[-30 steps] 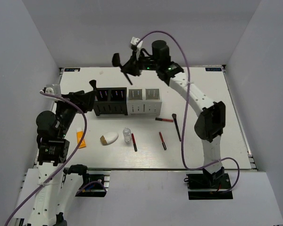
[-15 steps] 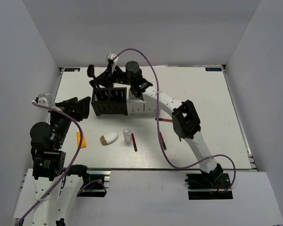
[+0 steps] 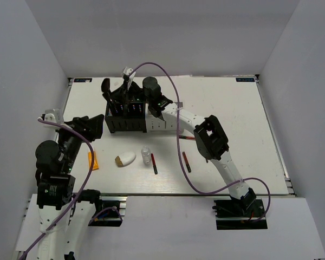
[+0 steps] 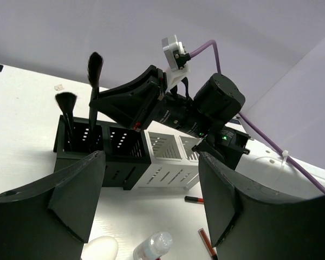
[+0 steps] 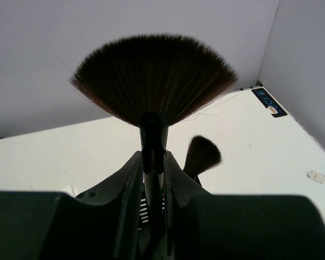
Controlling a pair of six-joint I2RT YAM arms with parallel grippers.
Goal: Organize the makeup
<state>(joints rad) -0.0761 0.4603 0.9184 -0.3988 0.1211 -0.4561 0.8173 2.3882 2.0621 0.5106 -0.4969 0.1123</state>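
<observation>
Right wrist: right gripper [image 5: 151, 162] pinches fan brush [image 5: 151, 76]; left gripper [image 4: 150, 158] gapes.

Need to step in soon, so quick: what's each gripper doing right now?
Left gripper: open, holding nothing.
Right gripper: closed on the fan brush.

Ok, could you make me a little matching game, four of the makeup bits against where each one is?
1 fan brush
2 smaller brush
3 white sponge
4 orange tube

a lying beside the clear bottle
b clamped in the right hand
c lying nearest the left arm
d standing unheld in the black box

Pairs: 1-b, 2-d, 3-a, 4-c
</observation>
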